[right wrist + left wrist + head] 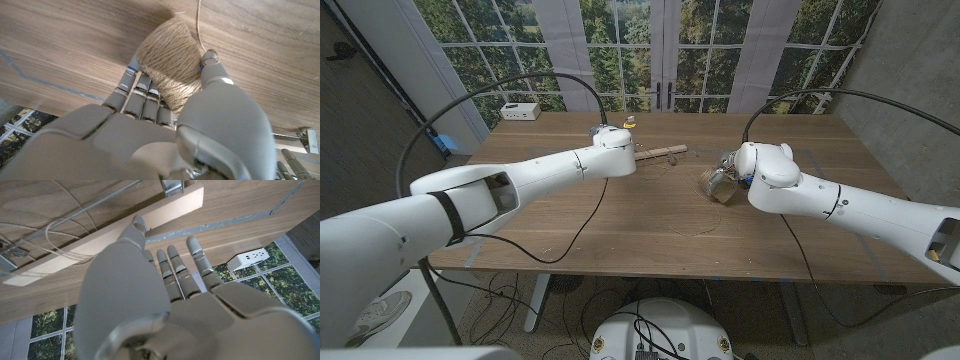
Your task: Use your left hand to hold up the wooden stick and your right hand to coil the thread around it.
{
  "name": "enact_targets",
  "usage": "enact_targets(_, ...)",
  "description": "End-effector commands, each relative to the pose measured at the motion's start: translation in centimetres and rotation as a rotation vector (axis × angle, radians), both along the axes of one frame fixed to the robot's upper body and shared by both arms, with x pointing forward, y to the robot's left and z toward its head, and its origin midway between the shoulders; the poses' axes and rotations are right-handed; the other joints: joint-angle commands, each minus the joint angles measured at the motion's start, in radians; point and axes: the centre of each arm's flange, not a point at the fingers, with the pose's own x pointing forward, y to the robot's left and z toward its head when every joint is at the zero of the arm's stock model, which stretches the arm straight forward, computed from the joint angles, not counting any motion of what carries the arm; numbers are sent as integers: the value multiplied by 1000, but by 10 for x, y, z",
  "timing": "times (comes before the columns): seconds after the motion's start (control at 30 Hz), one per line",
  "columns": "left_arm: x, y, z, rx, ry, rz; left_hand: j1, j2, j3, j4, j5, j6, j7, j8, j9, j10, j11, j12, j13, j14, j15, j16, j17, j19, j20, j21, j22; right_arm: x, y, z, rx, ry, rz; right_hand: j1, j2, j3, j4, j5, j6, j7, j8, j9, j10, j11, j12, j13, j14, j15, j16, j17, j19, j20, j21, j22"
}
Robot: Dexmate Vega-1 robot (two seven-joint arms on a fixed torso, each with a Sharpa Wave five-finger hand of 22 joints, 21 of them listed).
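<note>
The wooden stick point(665, 152) lies on the table at the far middle; in the left wrist view the stick point(170, 210) is pale and flat, with a few loose turns of thread point(56, 232) around it. My left hand point(618, 140) hovers at the stick's left end. Its fingers point(175, 265) are stretched out and apart, and the thumb tip touches the stick's edge. My right hand point(725, 180) is to the right of the stick and grips a spool of jute twine point(167, 60). A strand of thread point(199, 20) runs off the spool across the table.
A white power strip point(520, 110) sits at the table's far left corner, also visible as the power strip point(247, 258) past my left fingers. A metal clip point(172, 186) lies by the stick. Windows stand behind the table point(650, 225).
</note>
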Motion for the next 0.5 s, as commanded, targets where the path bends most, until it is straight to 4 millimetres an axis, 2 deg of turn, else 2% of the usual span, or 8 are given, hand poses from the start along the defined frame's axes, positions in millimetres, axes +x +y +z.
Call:
enact_targets(0.03, -9, -1, 3, 7, -41, -16, -60, 1, -33, 14, -10, -141, -7, -2, -13, -125, 17, 2, -38, -103, 37, 13, -34, -51, -2, -39, 4, 0, -7, 2, 17, 10, -7, -45, -50, -63, 17, 25, -164, 6, 0, 4, -131, -7, 2, -1, -118, 15, -27, 1, -38, -6, -33, 4)
enact_targets(0.07, -11, -1, 3, 10, -61, -17, -77, 4, -44, 16, -8, -184, -2, 0, -17, -170, 25, 4, -53, -145, 53, 11, -48, -72, 6, -56, 4, 0, -7, 2, 20, -1, -2, -57, -55, -77, 22, 30, -196, 8, 1, 4, -161, -4, 1, -2, -146, 21, -30, -1, -47, -5, -41, 4)
enact_targets(0.13, -14, -1, 3, -24, -95, -27, -107, 10, -57, 29, -7, -229, 0, -2, -20, -195, 31, 7, -66, -167, 55, 15, -58, -86, 4, -70, 4, -3, -8, 4, 34, -28, 11, -81, -64, -106, 32, 40, -265, 11, 3, 4, -220, -10, 5, -4, -213, 30, -38, -6, -79, -1, -63, 5)
enact_targets(0.17, -15, 0, 3, -27, -109, -34, -116, 13, -60, 32, -7, -246, 5, -2, -21, -205, 34, 8, -71, -174, 60, 17, -61, -88, 4, -74, 4, -4, -9, 5, 39, -44, 17, -95, -65, -122, 38, 46, -299, 16, 5, 4, -263, -3, 4, -6, -247, 36, -38, -9, -101, 5, -78, 5)
enact_targets(0.27, -21, 0, 2, -40, -178, -34, -147, 25, -72, 41, -5, -319, 10, -5, -25, -255, 30, 7, -90, -205, 74, 20, -75, -103, 6, -94, 4, -9, -12, 7, 63, -109, 56, -130, -69, -152, 55, 55, -349, 9, 9, 5, -329, -3, 4, -8, -311, 53, -39, -15, -142, 17, -107, 5)
enact_targets(0.37, -26, 2, 3, -61, -206, -48, -158, 31, -76, 45, -5, -343, 12, -4, -26, -270, 33, 8, -97, -219, 78, 19, -80, -107, 8, -101, 4, -13, -13, 9, 83, -156, 82, -164, -85, -184, 69, 63, -398, -1, 9, 5, -390, -4, 5, -10, -379, 65, -42, -25, -204, 32, -145, 5)
enact_targets(0.4, -27, 1, 3, -55, -212, -44, -160, 32, -77, 46, -5, -345, 13, -3, -26, -273, 37, 8, -98, -221, 79, 20, -81, -108, 8, -102, 4, -15, -14, 10, 87, -170, 90, -176, -92, -195, 73, 65, -414, -7, 9, 5, -416, -13, 2, -11, -397, 65, -42, -28, -225, 34, -159, 5)
enact_targets(0.5, -34, 3, 2, -83, -280, -80, -165, 40, -77, 48, -4, -351, 15, -1, -27, -277, 39, 11, -102, -225, 81, 21, -83, -108, 6, -105, 4, -18, -18, 11, 138, -226, 135, -213, -106, -223, 90, 69, -438, -10, 12, 5, -452, -8, 3, -12, -437, 75, -40, -34, -266, 52, -186, 4)
